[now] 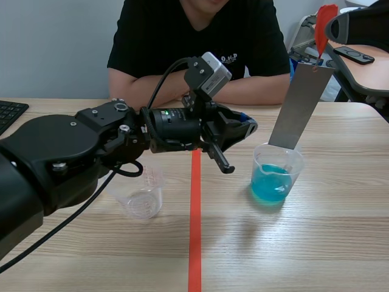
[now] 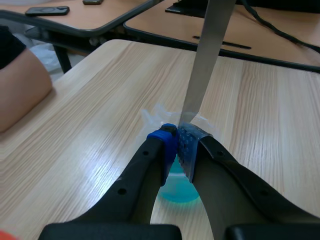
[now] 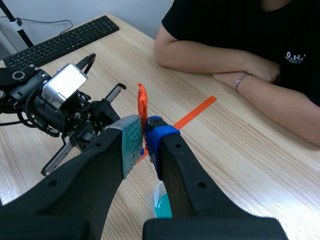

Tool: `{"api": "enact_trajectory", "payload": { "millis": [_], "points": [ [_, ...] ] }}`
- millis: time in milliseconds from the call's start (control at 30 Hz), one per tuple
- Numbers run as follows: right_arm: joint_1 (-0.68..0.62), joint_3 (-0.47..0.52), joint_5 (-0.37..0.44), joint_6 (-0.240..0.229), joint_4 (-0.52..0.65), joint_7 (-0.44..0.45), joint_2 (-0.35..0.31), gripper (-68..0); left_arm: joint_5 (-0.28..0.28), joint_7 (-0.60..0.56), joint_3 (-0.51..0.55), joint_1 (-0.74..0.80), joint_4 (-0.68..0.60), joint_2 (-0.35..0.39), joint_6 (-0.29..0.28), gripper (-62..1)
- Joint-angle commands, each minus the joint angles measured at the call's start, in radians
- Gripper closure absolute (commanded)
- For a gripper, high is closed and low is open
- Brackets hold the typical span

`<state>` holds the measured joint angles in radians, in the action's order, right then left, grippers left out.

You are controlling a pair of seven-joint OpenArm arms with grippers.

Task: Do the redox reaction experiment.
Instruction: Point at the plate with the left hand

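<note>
right tool (image 3: 145,134) clamped on the orange tab (image 3: 142,102) at the top of the metal strip (image 1: 301,103). strip hangs tilted, lower end at the rim of the beaker (image 1: 276,173) of blue liquid, mid-counter (image 1: 316,243) toward the right edge; can't tell if it touches the liquid. left tool (image 2: 176,145) fingers together on nothing, near that rim. empty beaker (image 1: 143,198) under the left arm.

The arm (image 1: 55,158) is rounded glossy black with silver screws (image 1: 120,107), a looping black cable (image 1: 161,76), a silver-grey camera (image 1: 217,68) and thick fingers (image 2: 140,175) tipped with dotted blue pads (image 2: 167,142).
</note>
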<state>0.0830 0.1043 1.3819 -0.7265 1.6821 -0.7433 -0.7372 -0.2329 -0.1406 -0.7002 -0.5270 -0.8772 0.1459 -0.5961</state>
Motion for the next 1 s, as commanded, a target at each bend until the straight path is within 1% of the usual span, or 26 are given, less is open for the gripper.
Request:
{"api": "enact_trajectory", "payload": {
  "millis": [0, 100, 167, 267, 400, 500, 600, 700, 733, 800, 967],
  "points": [
    [0.019, 0.003, 0.025, -0.003, 0.009, 0.017, -0.010, -1.5, -0.013, -0.027, 0.018, -0.016, -0.035, 0.061, 0.003, -3.6],
    [0.019, 0.003, 0.025, -0.003, 0.009, 0.016, -0.007, -1.5, -0.063, -0.028, 0.038, -0.016, -0.068, 0.150, 0.003, -3.6],
    [0.019, 0.003, 0.024, -0.003, 0.009, 0.012, 0.000, -1.5, -0.098, -0.027, 0.057, -0.009, -0.105, 0.225, 0.002, -3.6],
    [0.019, 0.003, 0.024, -0.003, 0.009, 0.008, 0.000, -1.5, -0.128, -0.035, 0.100, 0.023, -0.167, 0.346, 0.002, -3.6],
    [0.019, 0.003, 0.024, -0.003, 0.009, 0.008, 0.000, -1.5, -0.138, -0.080, 0.163, 0.105, -0.242, 0.495, 0.002, -3.6],
    [0.019, 0.003, 0.024, -0.003, 0.009, 0.008, 0.000, -1.5, -0.138, -0.117, 0.221, 0.189, -0.281, 0.591, 0.002, -3.6],
    [0.019, 0.003, 0.024, -0.003, 0.009, 0.008, 0.000, -1.5, -0.138, -0.155, 0.296, 0.299, -0.303, 0.671, 0.002, -3.6],
    [0.019, 0.003, 0.024, -0.003, 0.009, 0.008, 0.000, -1.5, -0.137, -0.206, 0.377, 0.430, -0.305, 0.731, 0.002, -3.6],
    [0.019, 0.003, 0.024, -0.003, 0.009, 0.008, 0.000, -1.5, -0.130, -0.228, 0.405, 0.479, -0.305, 0.746, 0.002, -3.6],
    [0.019, 0.003, 0.024, -0.003, 0.009, 0.008, 0.000, -1.5, -0.084, -0.282, 0.462, 0.579, -0.305, 0.767, 0.002, -3.6],
    [0.019, 0.003, 0.024, -0.003, 0.009, 0.008, 0.000, -1.5, 0.071, -0.418, 0.611, 0.835, -0.305, 0.764, 0.003, -3.6]
  ]
}}
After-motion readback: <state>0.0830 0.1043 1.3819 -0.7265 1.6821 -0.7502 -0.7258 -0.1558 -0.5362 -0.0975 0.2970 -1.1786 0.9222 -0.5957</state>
